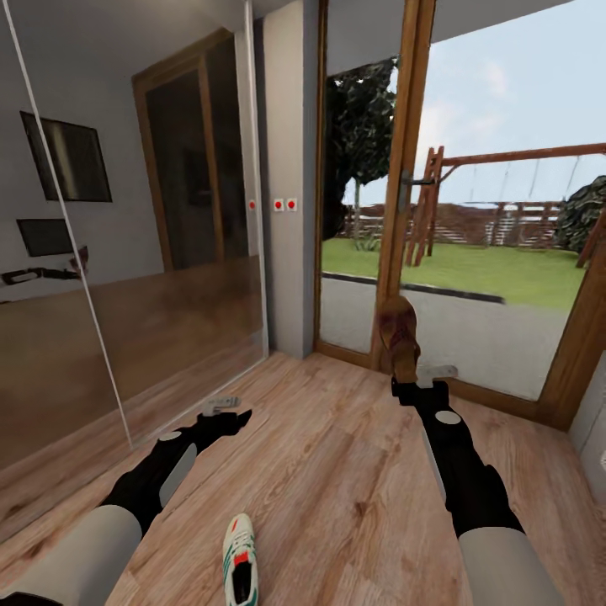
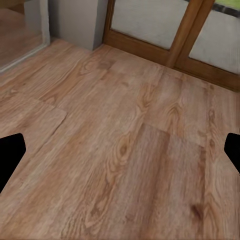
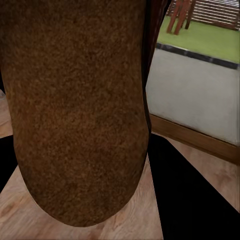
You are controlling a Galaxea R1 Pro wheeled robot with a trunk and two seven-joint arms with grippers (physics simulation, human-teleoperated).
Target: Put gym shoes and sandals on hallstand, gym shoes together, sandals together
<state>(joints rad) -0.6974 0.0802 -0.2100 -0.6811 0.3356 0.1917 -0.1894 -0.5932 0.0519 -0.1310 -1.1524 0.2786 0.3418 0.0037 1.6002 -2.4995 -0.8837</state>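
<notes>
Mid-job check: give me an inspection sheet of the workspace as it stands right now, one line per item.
Surface: wood-plank floor, bare around both arms.
Job's things: one sandal held up off the floor in the right gripper; its brown sole fills much of the right wrist view. One gym shoe lies on the floor between the arms. Rack, other shoe and other sandal: nothing seen.
Clutter: nothing seen.
Grippers: right shut on the sandal; left gripper open and empty, its fingertips wide apart over the floor.
Cables: nothing seen.
Surroundings: mirrored wall panel at left; glass door with wood frame ahead, lawn and swing set outside.
</notes>
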